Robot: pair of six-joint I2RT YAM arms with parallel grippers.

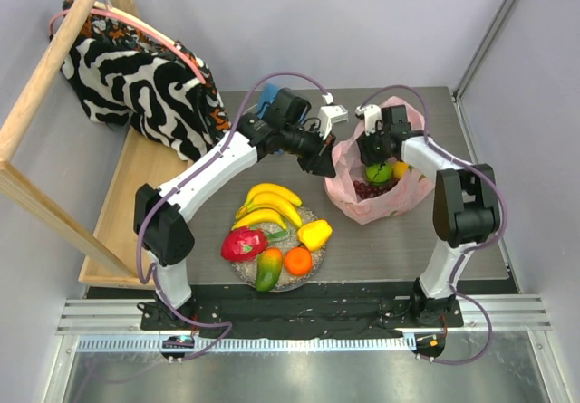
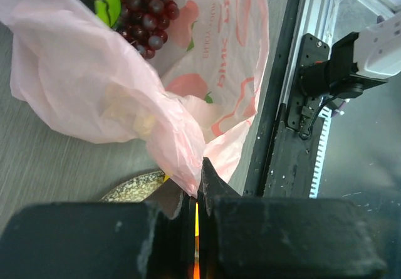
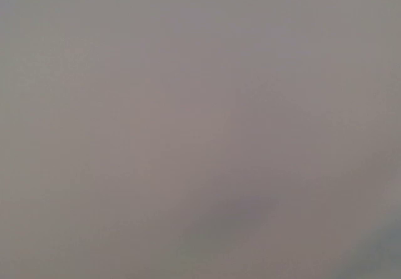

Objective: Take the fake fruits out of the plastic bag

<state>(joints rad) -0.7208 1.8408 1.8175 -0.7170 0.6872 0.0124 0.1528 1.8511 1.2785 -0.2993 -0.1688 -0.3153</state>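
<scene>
Near left, the plate [image 1: 306, 213] holds five fruits already taken out: dragon fruit [image 1: 243, 243], banana bunch [image 1: 269, 206], mango [image 1: 267, 270], orange [image 1: 297, 260] and yellow pepper [image 1: 314, 234]. At centre, the left gripper [image 2: 199, 188] is pinched together on the left rim of the pink plastic bag [image 1: 403, 199]. Inside the bag lie grapes [image 1: 367, 188], a green apple [image 1: 378, 173] and a yellow fruit [image 1: 400, 168], all yet to be removed. The right gripper [image 1: 373, 154] reaches into the bag's mouth; whether its jaws are apart or together cannot be told.

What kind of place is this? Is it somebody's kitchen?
Probably not a kitchen, more like a robot test booth: two robot arms bolted to a metal rail, plain grey walls around the table, and fake fruits set out beside a plastic bag.
</scene>
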